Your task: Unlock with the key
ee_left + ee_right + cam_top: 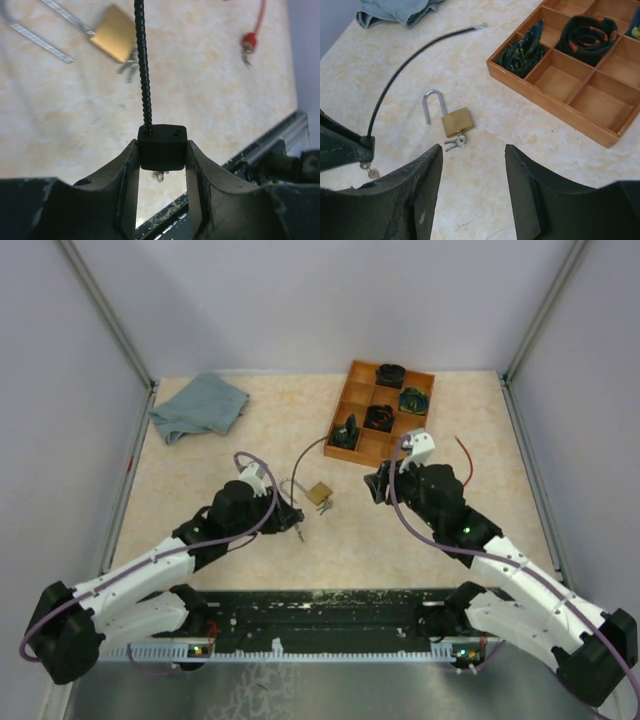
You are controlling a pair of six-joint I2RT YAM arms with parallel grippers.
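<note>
padlock (116,33): blurred in the left wrist view, partly off-frame
tray (545,102): cropped at the right edge
keys (324,507): tiny but visible from above

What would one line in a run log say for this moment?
left end effector: shut on black cable lock | right end effector: open, empty | brass padlock: on table, shackle open, keys at its base

Brass padlock (457,122) flat on the table (530,125), one shackle leg free beside the body — silver keys (455,144) at its base.
</note>
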